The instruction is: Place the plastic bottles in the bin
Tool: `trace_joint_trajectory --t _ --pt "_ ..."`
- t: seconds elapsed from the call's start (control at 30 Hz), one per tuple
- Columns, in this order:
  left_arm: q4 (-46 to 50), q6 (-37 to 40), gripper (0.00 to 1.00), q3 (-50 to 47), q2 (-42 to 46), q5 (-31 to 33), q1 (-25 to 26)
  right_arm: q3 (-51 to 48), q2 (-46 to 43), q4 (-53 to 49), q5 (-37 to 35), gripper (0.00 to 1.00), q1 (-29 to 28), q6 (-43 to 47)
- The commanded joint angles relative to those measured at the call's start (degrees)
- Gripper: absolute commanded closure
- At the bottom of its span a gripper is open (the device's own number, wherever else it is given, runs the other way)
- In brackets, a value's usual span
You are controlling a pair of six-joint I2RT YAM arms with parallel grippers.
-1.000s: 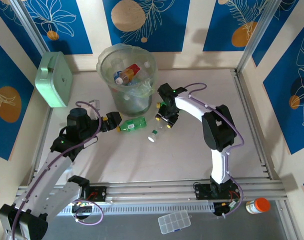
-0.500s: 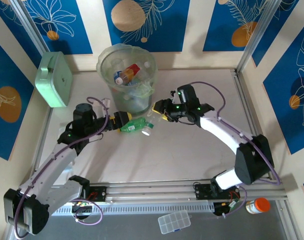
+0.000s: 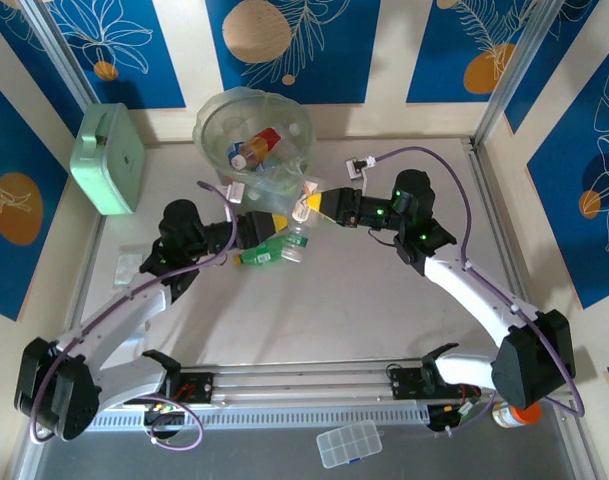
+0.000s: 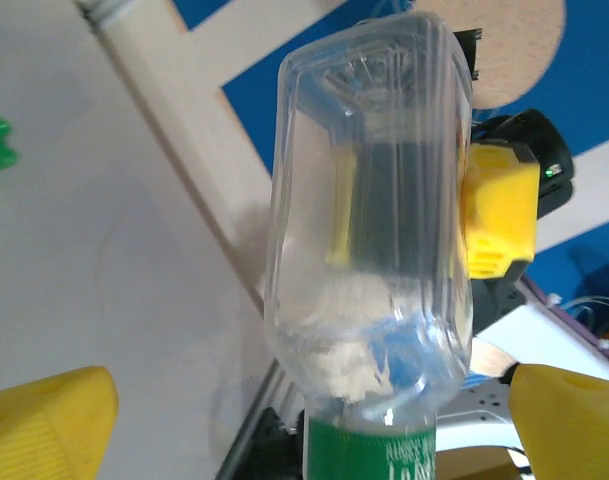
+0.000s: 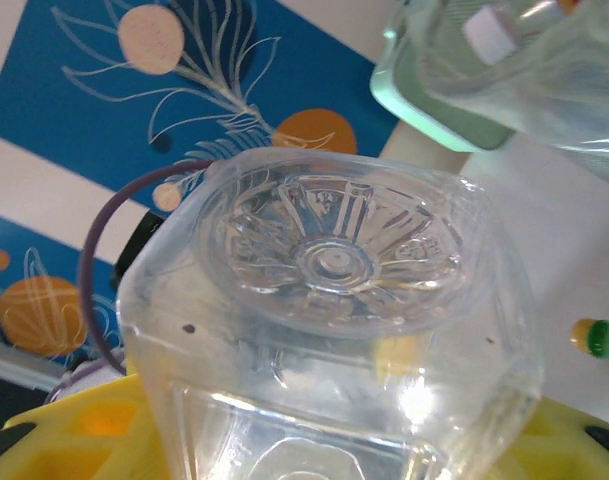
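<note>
Gripping one clear bottle (image 3: 296, 239) together, left pincer (image 3: 267, 224) and right pincer (image 3: 314, 206); one bin (image 3: 216, 125).

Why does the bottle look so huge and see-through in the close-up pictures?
Left wrist view: the clear bottle sits right against the lens, so the yellow gripper behind shows through it, bent and smeared. Right wrist view: the same bottle's ribbed base crowds the frame with white glare spots. Top view: the bin looks sharp.
</note>
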State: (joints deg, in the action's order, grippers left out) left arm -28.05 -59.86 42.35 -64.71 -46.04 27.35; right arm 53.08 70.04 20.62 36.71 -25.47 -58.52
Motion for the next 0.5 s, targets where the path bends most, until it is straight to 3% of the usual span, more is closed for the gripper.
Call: trace_joint_trajectory --t 0.0,0.13,0.47 --pt "-20.50 -8.89 0.01 0.21 -2.98 -6.19 2.38 -0.79 -1.65 3.13 4.47 0.62 -0.09 -0.12" --pt "-21.49 -8.01 0.01 1.46 -5.24 -6.82 5.17 -0.96 -1.93 4.71 6.26 0.62 -0.28 -0.92" --pt "-27.12 -8.88 0.14 3.18 -6.72 -7.04 6.29 -1.48 -1.62 7.64 8.97 0.63 -0.78 -3.22"
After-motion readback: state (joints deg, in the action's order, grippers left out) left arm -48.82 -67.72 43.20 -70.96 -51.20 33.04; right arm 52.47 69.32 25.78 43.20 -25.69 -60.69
